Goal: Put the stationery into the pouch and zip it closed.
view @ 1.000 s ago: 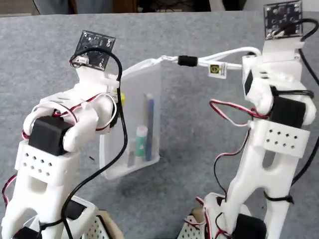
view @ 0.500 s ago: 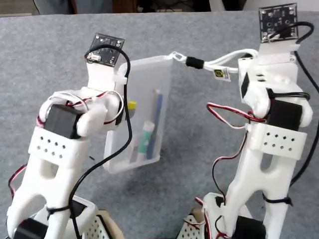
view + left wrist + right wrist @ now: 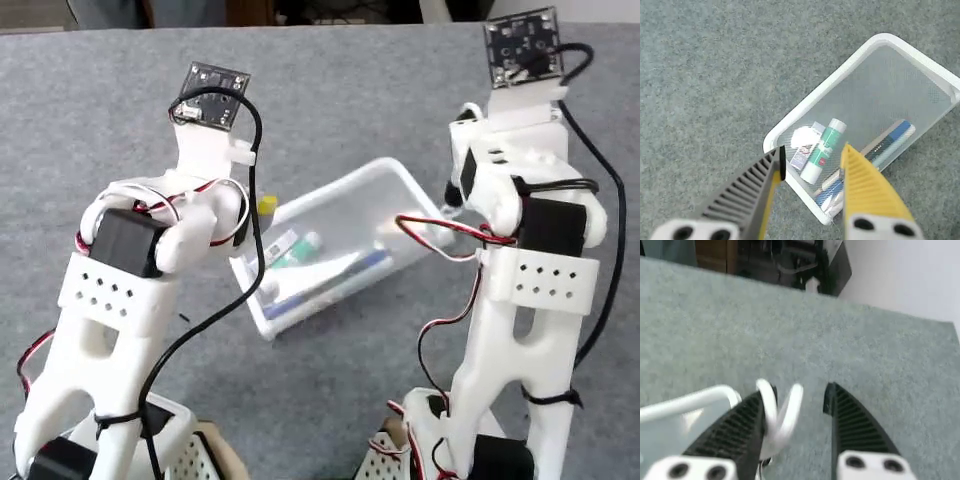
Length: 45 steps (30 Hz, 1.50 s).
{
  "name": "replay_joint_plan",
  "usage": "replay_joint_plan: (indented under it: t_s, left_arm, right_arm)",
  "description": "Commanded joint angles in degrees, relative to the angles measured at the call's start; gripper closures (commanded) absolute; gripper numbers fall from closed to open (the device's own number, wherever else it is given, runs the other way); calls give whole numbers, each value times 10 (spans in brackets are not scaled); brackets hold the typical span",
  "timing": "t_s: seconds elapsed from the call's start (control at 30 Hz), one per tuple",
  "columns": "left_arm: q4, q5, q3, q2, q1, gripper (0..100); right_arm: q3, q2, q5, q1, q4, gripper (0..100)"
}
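Note:
The translucent white pouch [image 3: 345, 235] lies flat on the grey mat between the two arms, set at a slant. Through its mesh side [image 3: 880, 95] I see a green and white glue stick [image 3: 823, 149], a blue pen [image 3: 888, 141] and a small white piece [image 3: 803, 136]. My left gripper [image 3: 812, 152] hangs open just above the pouch's near end, its yellow tip [image 3: 267, 207] beside the pouch. My right gripper [image 3: 797, 392] stands open at the pouch's other end. The pouch's white strap loop [image 3: 785, 415] rests loose against one of its fingers [image 3: 740, 422].
Grey mat [image 3: 350, 110] stretches on all sides of the pouch. Both arms' bases stand at the table's near edge. Dark furniture [image 3: 790, 262] stands beyond the mat's far edge.
The pouch hung upright between the grippers with its strap pulled taut; now it lies flat and turned on the mat. The right arm has swung in toward it, and the strap is slack.

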<state>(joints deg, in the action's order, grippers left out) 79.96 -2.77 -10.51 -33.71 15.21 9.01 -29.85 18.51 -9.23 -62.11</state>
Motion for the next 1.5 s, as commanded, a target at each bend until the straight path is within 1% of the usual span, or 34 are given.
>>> replay_joint_plan:
  t_s: [0.0,0.27,0.3,0.43,0.53,0.8,0.9,1.07,1.17,1.27,1.4,1.47]
  left_arm:
    - [-11,-1,5,-3,-5,795]
    - [-10,0,-6,-4,-5,795]
    - [-11,0,-13,-4,-6,795]
    - [-12,0,-33,-4,-6,795]
    - [-12,0,-36,-4,-6,795]
    - [-12,0,-53,-4,-5,796]
    - [-11,0,-74,-5,-5,796]
    - [-11,0,-101,-4,-6,796]
    - [-11,1,-102,-4,-27,795]
    - [-12,1,-101,-4,-61,795]
    - [-12,1,-109,-4,-102,795]
    - [-11,1,-112,-4,-117,795]
  right_arm:
    - [-7,-19,-1,11,-2,826]
    - [-9,-19,4,67,-24,823]
    - [-12,-19,4,74,-30,812]
    - [-32,-18,4,103,-60,718]
    - [-44,-16,4,120,-77,691]
    - [-51,-18,-1,205,-91,688]
    - [-51,-19,-1,214,-91,688]
    - [-70,-20,4,217,-144,686]
    - [-60,-15,11,215,-159,686]
    - [-4,-15,55,216,-156,686]
    - [61,-15,84,216,-98,687]
    - [80,-15,76,213,-59,687]
